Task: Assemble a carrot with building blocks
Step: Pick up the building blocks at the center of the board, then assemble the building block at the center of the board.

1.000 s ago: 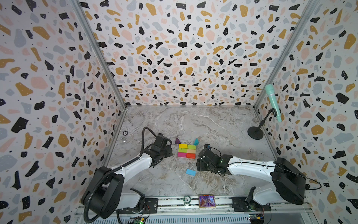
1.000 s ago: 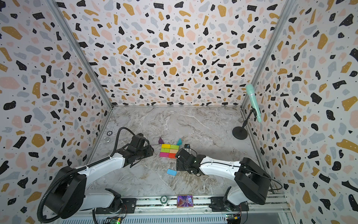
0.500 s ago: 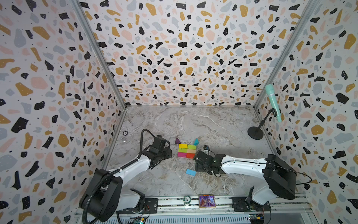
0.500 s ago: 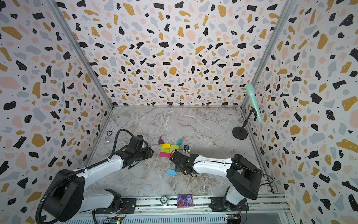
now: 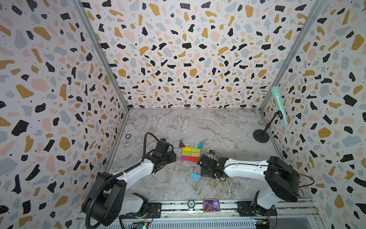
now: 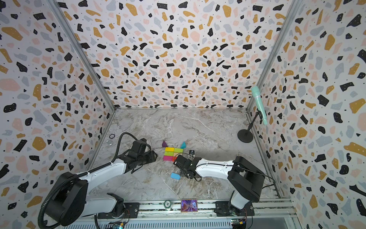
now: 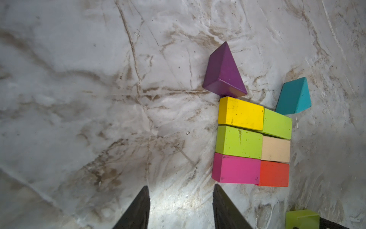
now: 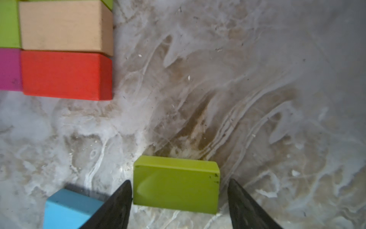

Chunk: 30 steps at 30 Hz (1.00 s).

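1. Two grippers: the left gripper (image 7: 180,188) is half spread and empty beside the carrot (image 5: 191,154). The right gripper (image 8: 179,180) straddles a loose lime green brick (image 8: 176,190), unclamped.
2. One microphone (image 5: 279,103), far right corner.
3. The carrot, mid-table: six bricks, plus a purple wedge (image 7: 223,71) and a teal wedge (image 7: 295,97).
4. One blue brick (image 5: 195,176) beside the right gripper.
5. One token (image 5: 191,203) reading "20".

1. Both top views hang high over the front rail (image 5: 257,204), tilted down toward the back wall (image 5: 188,59). From afar they take in the whole marble floor (image 6: 178,123) and both arms, the pair offset slightly sideways.
2. The left wrist camera sits just behind the left gripper (image 7: 180,187), looking down past its fingers from close by. The carrot (image 7: 251,142) lies ahead of the fingertips, toward the right arm's side.
3. The right wrist camera sits behind the right gripper (image 8: 179,180), nearer still to the floor; a lime green brick (image 8: 176,184) lies between its fingers.
4. Both wrist views share the carrot's tan brick (image 8: 63,25) and red brick (image 8: 65,75), plus that lime green brick.
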Each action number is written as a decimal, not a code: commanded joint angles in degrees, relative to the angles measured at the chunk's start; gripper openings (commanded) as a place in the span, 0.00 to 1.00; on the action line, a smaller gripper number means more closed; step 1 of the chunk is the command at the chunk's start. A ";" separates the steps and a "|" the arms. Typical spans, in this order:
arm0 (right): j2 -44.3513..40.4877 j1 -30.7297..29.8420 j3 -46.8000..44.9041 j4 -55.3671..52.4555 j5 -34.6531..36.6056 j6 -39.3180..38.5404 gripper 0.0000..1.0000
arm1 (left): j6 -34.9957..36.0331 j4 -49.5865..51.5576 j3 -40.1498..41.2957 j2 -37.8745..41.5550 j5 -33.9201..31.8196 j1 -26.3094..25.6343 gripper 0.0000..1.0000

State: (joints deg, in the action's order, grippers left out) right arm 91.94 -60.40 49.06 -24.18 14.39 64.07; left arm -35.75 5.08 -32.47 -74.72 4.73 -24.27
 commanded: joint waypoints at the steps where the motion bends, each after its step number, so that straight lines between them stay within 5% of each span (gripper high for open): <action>1: 1.19 -0.09 2.39 0.17 -0.32 0.27 0.74 | 1.03 -1.39 0.74 -0.49 1.00 0.41 0.52; 10: 6.00 -0.48 7.10 1.94 -2.08 -1.00 0.52 | 1.20 -1.92 1.01 -0.68 1.92 0.62 0.52; 30: 15.56 -2.54 16.81 5.19 -2.88 6.10 0.53 | 2.03 -3.24 2.38 0.47 4.58 1.59 0.53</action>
State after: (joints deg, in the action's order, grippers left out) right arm 105.67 -62.54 64.49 -17.96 12.14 68.10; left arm -35.07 3.22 -30.37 -74.96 8.32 -23.18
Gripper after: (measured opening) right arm 0.617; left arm 0.528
